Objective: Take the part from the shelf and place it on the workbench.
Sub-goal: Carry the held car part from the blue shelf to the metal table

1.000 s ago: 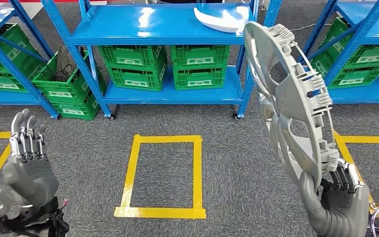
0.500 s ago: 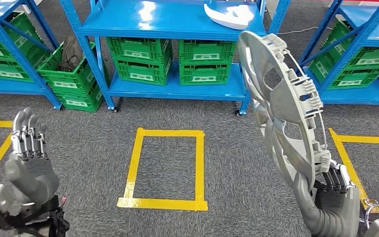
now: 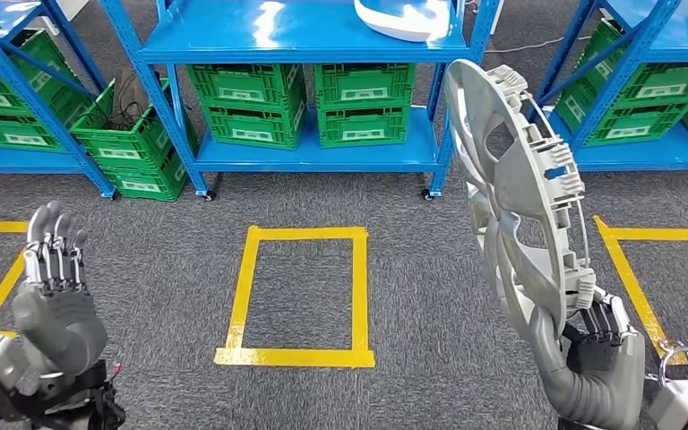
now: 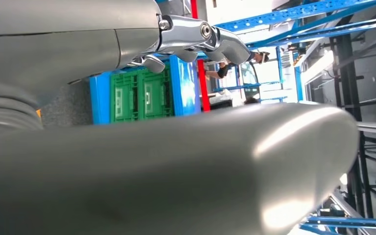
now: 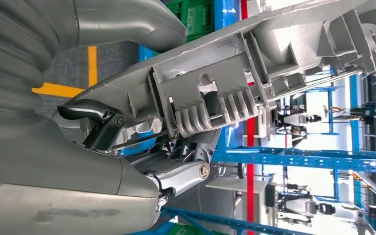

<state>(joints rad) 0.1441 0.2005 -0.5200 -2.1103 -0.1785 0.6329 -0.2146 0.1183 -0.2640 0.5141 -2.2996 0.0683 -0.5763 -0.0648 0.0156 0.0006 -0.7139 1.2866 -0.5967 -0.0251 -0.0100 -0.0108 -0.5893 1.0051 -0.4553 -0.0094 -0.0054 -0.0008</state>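
Shelf (image 3: 296, 40): blue, green crates (image 3: 305, 112) on its lower level.
Part (image 3: 515, 193): grey wheel cover, upright on edge, over the carpet.
Right hand (image 3: 596, 358): grasps the part's lower rim.
Left hand (image 3: 54, 287): raised, released, fingers apart.

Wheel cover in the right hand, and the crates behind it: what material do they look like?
Wheel cover: looks like moulded plastic, matte silver-grey; thin ribs and clip tabs along its rim suggest injection moulding, though paint could hide metal. Right hand grips its lower edge. Green crates: likely plastic, slightly glossy, with gridded walls.
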